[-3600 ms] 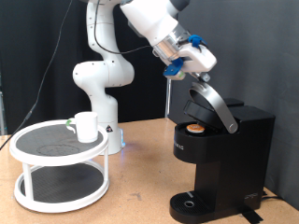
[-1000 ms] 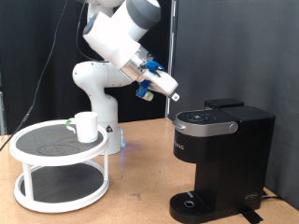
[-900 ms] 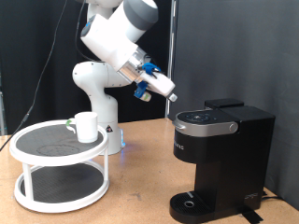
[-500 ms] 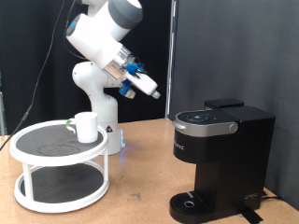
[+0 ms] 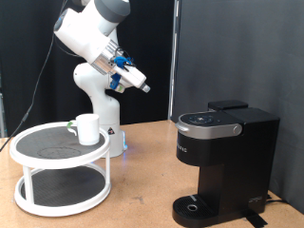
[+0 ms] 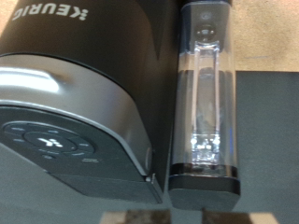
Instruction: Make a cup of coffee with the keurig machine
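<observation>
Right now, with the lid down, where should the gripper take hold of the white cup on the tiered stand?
Probably by the cup's wall near the rim, coming from above: it stands upright on the stand's top tier with open space overhead. Its handle is visible, pointing to the left of the exterior view. The gripper hangs in the air between stand and keurig machine.

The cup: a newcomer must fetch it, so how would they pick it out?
Find the round two-tier white stand at the exterior view's left. The cup sits on its upper shelf, near the right edge. It is a plain white mug, unlike the black keurig machine at the right.
</observation>
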